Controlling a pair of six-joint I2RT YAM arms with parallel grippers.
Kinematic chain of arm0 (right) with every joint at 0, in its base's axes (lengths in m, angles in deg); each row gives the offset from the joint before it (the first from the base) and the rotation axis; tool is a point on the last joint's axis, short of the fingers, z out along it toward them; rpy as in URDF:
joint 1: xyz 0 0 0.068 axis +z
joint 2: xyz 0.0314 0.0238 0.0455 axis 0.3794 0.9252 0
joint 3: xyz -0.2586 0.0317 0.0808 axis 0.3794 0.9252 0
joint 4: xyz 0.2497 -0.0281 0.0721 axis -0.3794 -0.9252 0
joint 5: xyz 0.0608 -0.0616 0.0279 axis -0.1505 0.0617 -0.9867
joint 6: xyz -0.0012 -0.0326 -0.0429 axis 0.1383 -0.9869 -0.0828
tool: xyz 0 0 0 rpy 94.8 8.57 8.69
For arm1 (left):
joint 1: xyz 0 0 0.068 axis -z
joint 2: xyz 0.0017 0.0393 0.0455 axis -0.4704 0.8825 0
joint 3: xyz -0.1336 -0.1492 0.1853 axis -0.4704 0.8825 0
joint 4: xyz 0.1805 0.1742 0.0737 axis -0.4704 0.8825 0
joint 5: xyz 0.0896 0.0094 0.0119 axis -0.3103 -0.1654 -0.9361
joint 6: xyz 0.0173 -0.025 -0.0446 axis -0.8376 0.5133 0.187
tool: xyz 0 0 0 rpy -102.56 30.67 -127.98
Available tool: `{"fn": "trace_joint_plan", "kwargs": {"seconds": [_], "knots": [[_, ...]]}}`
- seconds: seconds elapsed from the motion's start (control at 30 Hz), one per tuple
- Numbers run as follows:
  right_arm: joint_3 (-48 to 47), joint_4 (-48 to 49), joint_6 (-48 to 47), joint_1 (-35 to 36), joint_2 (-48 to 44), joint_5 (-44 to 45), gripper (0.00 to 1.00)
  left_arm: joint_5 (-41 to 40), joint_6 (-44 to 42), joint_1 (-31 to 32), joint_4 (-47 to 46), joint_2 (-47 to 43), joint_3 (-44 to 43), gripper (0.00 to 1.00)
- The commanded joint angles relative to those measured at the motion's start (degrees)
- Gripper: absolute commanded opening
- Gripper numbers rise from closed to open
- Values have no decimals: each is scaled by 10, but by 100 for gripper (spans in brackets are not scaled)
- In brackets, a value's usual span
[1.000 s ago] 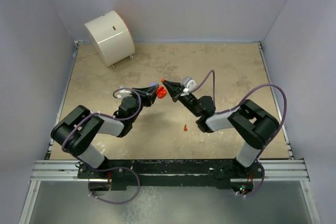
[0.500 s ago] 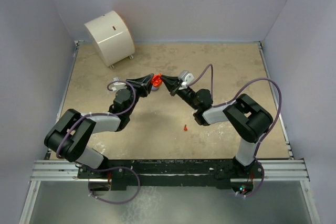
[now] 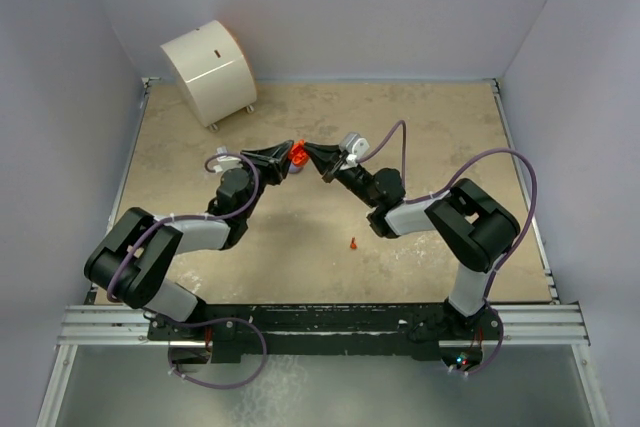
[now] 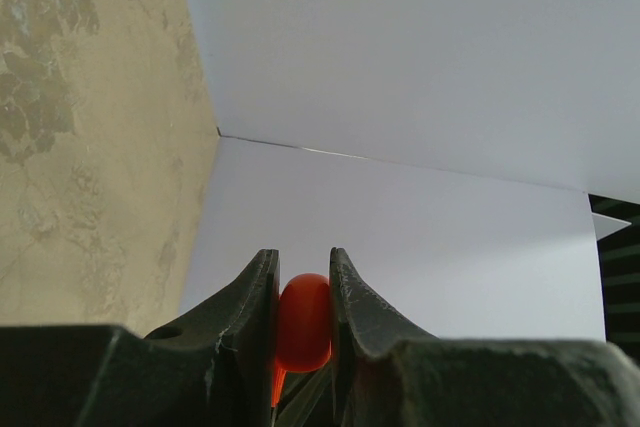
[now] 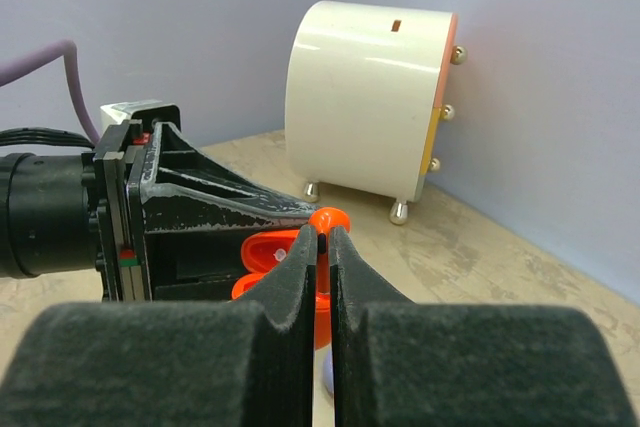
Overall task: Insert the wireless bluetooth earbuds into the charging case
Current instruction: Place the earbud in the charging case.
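Steadies the orange case [image 4: 303, 322] in the clamped left claw [image 4: 302, 277], pinches an orange earbud [image 5: 328, 218] in the right claw [image 5: 325, 237] at its mouth, apparently for seating, well in front of the white drum [image 3: 208, 69].

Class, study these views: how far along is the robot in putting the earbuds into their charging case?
Done: no bud is visibly seated yet. In hand: the left gripper is shut on the red-orange case, and the right gripper pinches a red-orange earbud right at it, above the table. Left: seating that bud, then fetching the second red-orange earbud lying on the table.
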Motion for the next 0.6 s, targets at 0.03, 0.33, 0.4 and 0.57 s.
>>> {"fn": "trace_joint_plan", "kwargs": {"seconds": [0.03, 0.33, 0.4, 0.57], "knots": [[-20, 465, 9, -2, -4, -17, 0, 7, -9, -3, -18, -3, -27, 0], [-20, 465, 15, -2, -2, -21, 0, 8, -10, -2, -14, -1, -38, 0], [-19, 465, 16, -2, -2, -22, 0, 9, -10, -3, -14, -1, -39, 0], [-21, 465, 17, -2, -1, -22, 0, 10, -10, -3, -13, 1, -43, 0]]}}
